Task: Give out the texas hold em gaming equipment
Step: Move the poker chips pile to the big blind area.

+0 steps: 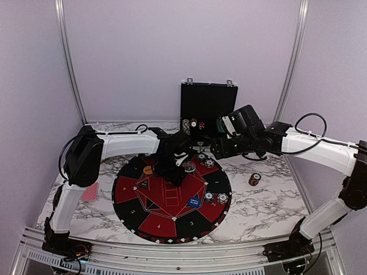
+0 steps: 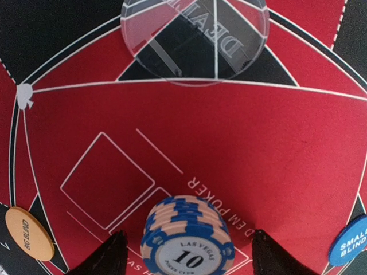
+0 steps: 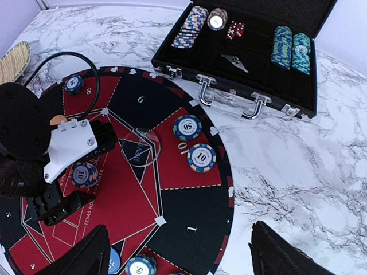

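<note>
The left gripper (image 2: 188, 258) hangs part-open over the mat (image 2: 258, 149), jaws straddling a blue-and-cream chip stack (image 2: 186, 232), a gap on each side. The right gripper (image 3: 180, 258) gapes wide, empty, a 10 chip (image 3: 201, 157) ahead of it.

Mat (image 2: 275, 172) is red and black wedges with white lines; chip stack (image 2: 186, 240) on it is blue-and-peach striped, white centre. Table (image 3: 321, 189) under it: grey-veined white marble.
</note>
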{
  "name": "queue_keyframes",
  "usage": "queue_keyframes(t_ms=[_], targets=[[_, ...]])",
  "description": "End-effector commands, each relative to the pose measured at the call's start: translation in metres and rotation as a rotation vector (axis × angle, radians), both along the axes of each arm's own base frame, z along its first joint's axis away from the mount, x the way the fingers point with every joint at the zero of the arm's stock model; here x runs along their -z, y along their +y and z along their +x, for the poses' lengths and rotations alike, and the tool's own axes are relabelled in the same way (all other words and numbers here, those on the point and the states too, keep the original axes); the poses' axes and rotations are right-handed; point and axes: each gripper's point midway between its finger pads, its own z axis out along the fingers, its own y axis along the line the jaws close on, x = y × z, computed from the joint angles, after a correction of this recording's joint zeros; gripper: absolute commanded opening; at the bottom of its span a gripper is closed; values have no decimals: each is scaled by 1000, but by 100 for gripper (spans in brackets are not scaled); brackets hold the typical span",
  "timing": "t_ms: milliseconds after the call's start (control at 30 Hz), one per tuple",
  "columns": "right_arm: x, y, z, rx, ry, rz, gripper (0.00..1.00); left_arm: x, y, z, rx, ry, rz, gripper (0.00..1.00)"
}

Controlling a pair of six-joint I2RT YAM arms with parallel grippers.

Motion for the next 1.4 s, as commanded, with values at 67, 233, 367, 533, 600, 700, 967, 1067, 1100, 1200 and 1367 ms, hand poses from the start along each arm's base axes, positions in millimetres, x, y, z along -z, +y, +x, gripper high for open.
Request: queue_keyframes(t_ms=[67, 233, 367, 533, 600, 700, 967, 1067, 1100, 1200, 1367], targets=[[-18, -3, 3, 20, -45, 29, 82, 10, 1, -4, 18, 20, 43, 69], [-19, -4, 2, 23, -45, 33, 82, 13, 2, -2, 9, 15, 52, 59], [-18, -6, 1, 28, -43, 31, 82, 15, 3, -3, 7, 19, 57, 51], [-17, -7, 1, 32, -43, 28, 82, 15, 6, -2, 9, 12, 67, 37], [-17, -7, 1, 33, -42, 29, 82, 14, 7, 0, 9, -1, 74, 34], [-16, -6, 1, 32, -41, 29, 82, 9, 8, 6, 6, -26, 79, 33], [-15, -5, 2, 30, -38, 24, 82, -2, 13, 32, -42, -59, 59, 33], [-14, -3, 2, 26, -35, 27, 83, -4, 18, 45, -54, -69, 58, 33], [-14, -3, 3, 26, -36, 28, 83, -5, 20, 50, -62, -70, 56, 33], [-12, -2, 3, 22, -31, 25, 83, -4, 29, 66, -84, -75, 62, 33], [-10, 1, 4, 15, -22, 25, 82, -2, 43, 92, -114, -87, 71, 33]])
